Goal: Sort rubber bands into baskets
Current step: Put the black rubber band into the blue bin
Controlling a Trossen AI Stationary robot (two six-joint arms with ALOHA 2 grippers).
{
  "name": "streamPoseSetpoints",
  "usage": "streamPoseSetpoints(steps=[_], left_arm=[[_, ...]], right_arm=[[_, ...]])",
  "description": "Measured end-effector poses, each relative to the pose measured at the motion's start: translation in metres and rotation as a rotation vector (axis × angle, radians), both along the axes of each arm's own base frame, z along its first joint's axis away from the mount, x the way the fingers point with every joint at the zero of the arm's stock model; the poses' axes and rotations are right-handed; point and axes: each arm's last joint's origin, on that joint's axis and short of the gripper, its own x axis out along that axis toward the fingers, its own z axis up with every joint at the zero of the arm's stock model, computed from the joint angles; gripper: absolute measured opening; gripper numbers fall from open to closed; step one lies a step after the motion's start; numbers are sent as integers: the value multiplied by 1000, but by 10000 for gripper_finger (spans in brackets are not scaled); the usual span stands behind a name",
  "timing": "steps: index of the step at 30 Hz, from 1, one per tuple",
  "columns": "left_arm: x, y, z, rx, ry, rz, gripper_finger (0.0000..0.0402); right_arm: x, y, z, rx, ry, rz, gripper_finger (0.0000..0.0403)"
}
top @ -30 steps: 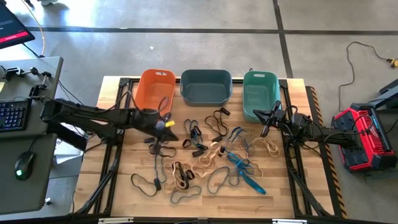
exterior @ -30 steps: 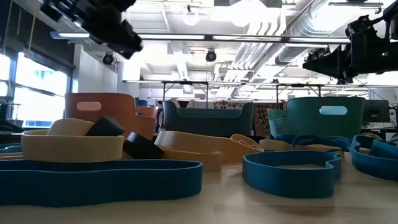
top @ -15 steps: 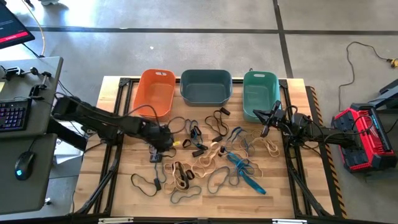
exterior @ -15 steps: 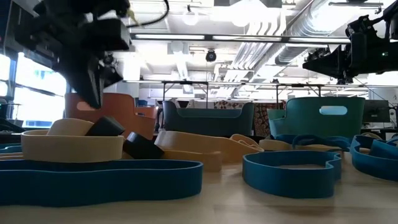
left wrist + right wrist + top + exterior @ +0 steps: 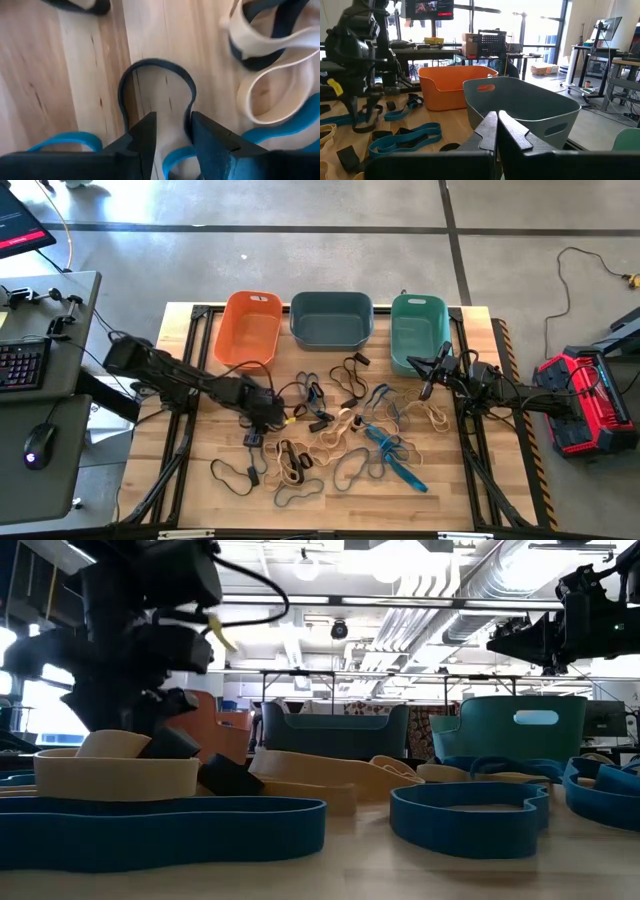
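Fingers of the left gripper (image 5: 171, 135) stand partly apart, low over a dark rubber band (image 5: 156, 87) on the table (image 5: 190, 480), holding nothing; one should dip inside the loop before closing; right gripper (image 5: 496, 131) waits shut near the teal basket (image 5: 418, 330).

Baskets: three, one orange (image 5: 250, 328), one slate blue-grey (image 5: 331, 318), one teal (image 5: 419, 330)
Rubber bands (image 5: 340, 435): many, too tangled to count
Robot arms: two
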Motion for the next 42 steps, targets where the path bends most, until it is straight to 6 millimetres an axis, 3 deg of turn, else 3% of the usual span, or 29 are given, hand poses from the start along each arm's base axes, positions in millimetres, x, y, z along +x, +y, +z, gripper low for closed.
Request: streamPoseSetpoints(steps=[6, 13, 20, 24, 35, 42], left_arm=[[7, -2, 1, -21, 6, -4, 88], [21, -5, 16, -59, -45, 66, 9], [33, -2, 34, -102, -77, 84, 1], [28, -1, 32, -84, -25, 83, 19], [21, -3, 29, -24, 27, 14, 112], [19, -4, 28, 12, 36, -51, 125]], right_arm=[[0, 0, 0, 0, 0, 0, 0], [0, 0, 0, 0, 0, 0, 0], [0, 0, 0, 0, 0, 0, 0], [0, 0, 0, 0, 0, 0, 0], [0, 0, 0, 0, 0, 0, 0], [0, 0, 0, 0, 0, 0, 0]])
